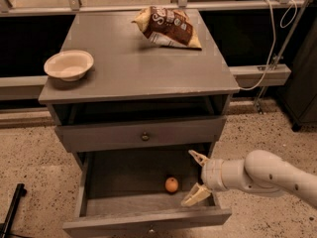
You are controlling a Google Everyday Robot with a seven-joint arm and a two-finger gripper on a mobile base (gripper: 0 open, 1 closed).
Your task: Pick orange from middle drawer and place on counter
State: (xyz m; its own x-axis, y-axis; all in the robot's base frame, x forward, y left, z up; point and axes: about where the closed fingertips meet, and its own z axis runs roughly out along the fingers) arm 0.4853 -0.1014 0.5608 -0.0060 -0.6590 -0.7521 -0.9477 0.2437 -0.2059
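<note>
Orange (171,184), small and round, lies in the grey wooden middle drawer (124,175), gripper (187,178) beside it spread apart

My arm (277,175) runs off the right edge, so only the forearm shows. My jaws are spread apart over the right end of the open drawer (124,205) and cover part of its right wall. Drawer front clipped by the bottom edge. Drawer's back lost in shadow under the knob drawer (143,135). Print on the bag (168,26) on the table (138,73) unreadable. Black rod (12,207) lower left cut off.
</note>
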